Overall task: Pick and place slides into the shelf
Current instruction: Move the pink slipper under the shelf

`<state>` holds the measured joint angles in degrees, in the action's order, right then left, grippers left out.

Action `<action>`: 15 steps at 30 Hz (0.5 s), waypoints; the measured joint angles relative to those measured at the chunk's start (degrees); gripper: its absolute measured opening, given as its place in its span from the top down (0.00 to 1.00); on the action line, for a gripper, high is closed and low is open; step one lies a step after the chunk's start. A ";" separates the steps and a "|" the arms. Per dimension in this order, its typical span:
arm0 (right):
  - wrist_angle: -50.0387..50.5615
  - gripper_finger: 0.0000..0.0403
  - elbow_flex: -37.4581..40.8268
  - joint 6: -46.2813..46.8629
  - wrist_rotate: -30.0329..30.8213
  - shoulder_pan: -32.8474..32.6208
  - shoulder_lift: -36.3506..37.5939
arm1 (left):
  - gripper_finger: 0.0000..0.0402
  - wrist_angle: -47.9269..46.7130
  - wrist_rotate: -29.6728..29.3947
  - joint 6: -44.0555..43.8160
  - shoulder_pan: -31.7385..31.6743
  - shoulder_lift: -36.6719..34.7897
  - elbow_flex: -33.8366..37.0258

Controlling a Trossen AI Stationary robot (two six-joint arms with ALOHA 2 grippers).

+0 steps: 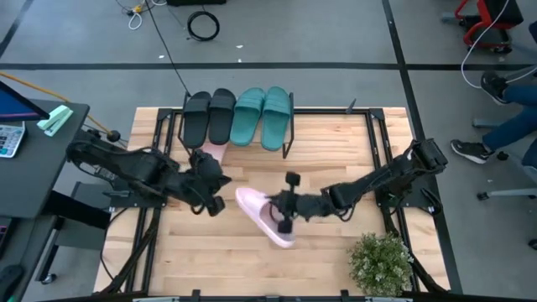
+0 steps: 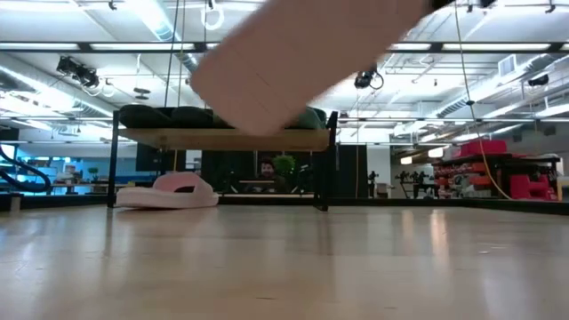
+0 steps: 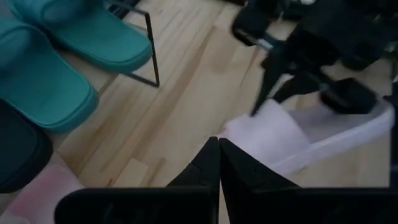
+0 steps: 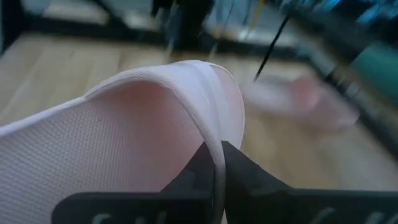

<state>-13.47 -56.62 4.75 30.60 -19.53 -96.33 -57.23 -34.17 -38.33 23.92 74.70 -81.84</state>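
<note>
The shelf stands at the table's far edge with two black slides and two teal slides on its plank. One pink slide lies sole-down on the table at the shelf's left end, also seen in the low view. The other pink slide is held over the table's middle by my right gripper. It fills the top of the low view. My left gripper, shut and holding nothing, hovers just left of it. My right gripper pinches a thin raised edge of the pink slide between its two fingers; whether that edge belongs to the strap or the sole I cannot tell. The fingers come from the table's right side. The slide is lifted clear of the table and tilted.
A small green plant stands at the table's near right corner. The shelf's black wire legs reach down to the table. Bare wood lies between both grippers and the near edge. A person's legs show beyond the table's right side.
</note>
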 joint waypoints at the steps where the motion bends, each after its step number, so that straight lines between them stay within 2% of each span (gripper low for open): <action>1: -2.08 0.96 -0.03 -1.53 -0.04 1.25 0.01 | 0.97 0.00 -0.37 0.03 0.38 -0.79 0.00; 6: -3.51 0.98 -0.07 -2.92 -0.69 8.47 0.01 | 0.94 0.73 -0.62 0.04 1.12 -3.29 0.00; 9: -5.81 0.98 -0.07 -1.14 -4.52 12.25 -1.60 | 0.96 1.56 -0.70 1.44 1.09 -4.00 0.00; 15: -8.76 0.98 -2.13 -2.94 -8.32 14.87 -11.33 | 0.99 6.60 -0.71 8.24 1.03 -4.31 0.02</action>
<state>-22.23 -58.75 1.81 22.28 -4.66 -107.67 -50.63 -34.87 -30.09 24.95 70.39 -81.82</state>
